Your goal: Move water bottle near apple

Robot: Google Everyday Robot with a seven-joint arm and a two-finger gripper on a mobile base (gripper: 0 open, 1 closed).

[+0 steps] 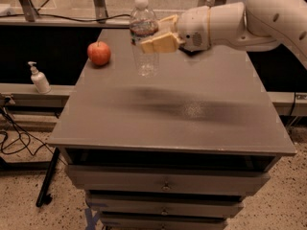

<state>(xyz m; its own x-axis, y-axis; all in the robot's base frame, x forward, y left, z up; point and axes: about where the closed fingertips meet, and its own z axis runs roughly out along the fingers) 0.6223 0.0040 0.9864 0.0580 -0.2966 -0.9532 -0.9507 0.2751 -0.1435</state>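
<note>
The water bottle is clear ribbed plastic with a white cap and a dark label band. It hangs upright above the grey table, towards the back left. My gripper reaches in from the right and is shut on the bottle's middle, with tan fingers on either side of it. The red apple sits on the table's back left part, about a bottle's width to the left of the bottle.
A small white pump dispenser stands on a low ledge left of the table. The table has drawers below. Cables lie on the floor at the left. A metal frame and a dark shelf run behind the table.
</note>
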